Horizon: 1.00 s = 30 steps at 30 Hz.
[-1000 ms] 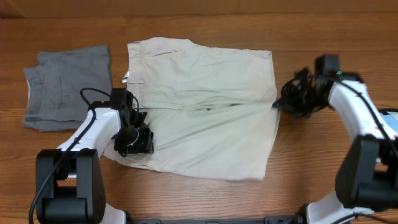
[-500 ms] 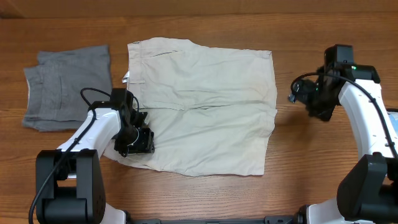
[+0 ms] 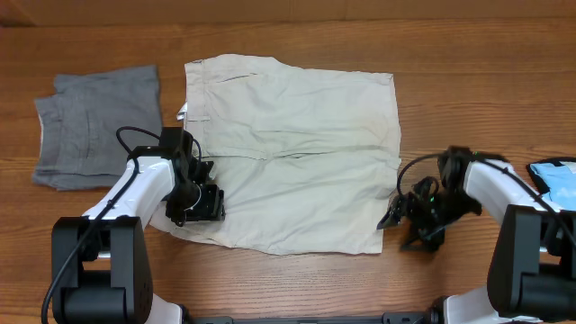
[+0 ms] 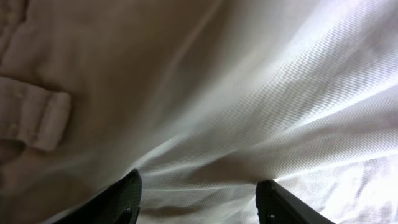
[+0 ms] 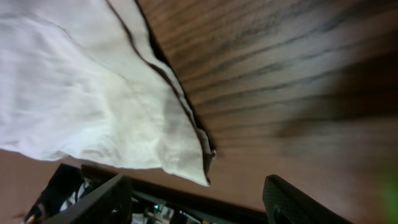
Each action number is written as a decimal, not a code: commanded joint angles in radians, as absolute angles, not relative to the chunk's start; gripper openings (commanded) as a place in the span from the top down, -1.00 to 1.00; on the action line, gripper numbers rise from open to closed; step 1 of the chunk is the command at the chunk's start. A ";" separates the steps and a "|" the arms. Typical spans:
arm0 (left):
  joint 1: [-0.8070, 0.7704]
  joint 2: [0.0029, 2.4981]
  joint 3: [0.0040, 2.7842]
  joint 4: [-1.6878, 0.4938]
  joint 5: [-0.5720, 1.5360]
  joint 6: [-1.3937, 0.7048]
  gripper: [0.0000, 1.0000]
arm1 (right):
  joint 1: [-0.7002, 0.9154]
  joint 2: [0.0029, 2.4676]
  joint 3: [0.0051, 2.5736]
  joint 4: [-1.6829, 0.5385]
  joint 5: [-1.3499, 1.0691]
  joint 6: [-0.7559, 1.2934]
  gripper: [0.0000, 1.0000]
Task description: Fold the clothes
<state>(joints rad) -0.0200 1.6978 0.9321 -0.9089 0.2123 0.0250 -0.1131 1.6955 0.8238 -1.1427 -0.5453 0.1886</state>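
The clothes, one pair of pale beige shorts (image 3: 297,153), lie spread flat on the wooden table with the waistband at the left. My left gripper (image 3: 200,205) rests on their lower left part. In the left wrist view its jaws (image 4: 199,186) stand apart, and the cloth (image 4: 249,93) spreads under and between them, with a belt loop (image 4: 37,118) to the left. My right gripper (image 3: 405,225) sits low at the shorts' lower right corner. It is open (image 5: 198,185), and the corner of the hem (image 5: 186,155) lies on the table just ahead of the gap, untouched.
Darker grey shorts (image 3: 94,126) lie folded at the far left. A light-blue printed item (image 3: 556,178) shows at the right edge, close behind the right arm. Bare wood (image 3: 468,90) lies right of the beige shorts.
The right gripper has let go of the shorts' right edge, opened, and swung down to the lower right corner. The hem has settled flat. The left arm has barely moved.
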 commanded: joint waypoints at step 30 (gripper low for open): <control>-0.013 1.700 1.019 -0.945 0.150 0.023 -0.35 | -0.147 1.395 0.992 -1.254 -0.317 0.299 0.92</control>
<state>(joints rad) -0.0193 1.6981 0.9958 -0.9463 0.1612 0.0254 -0.1368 1.4925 0.9054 -1.2053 -0.4839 0.2695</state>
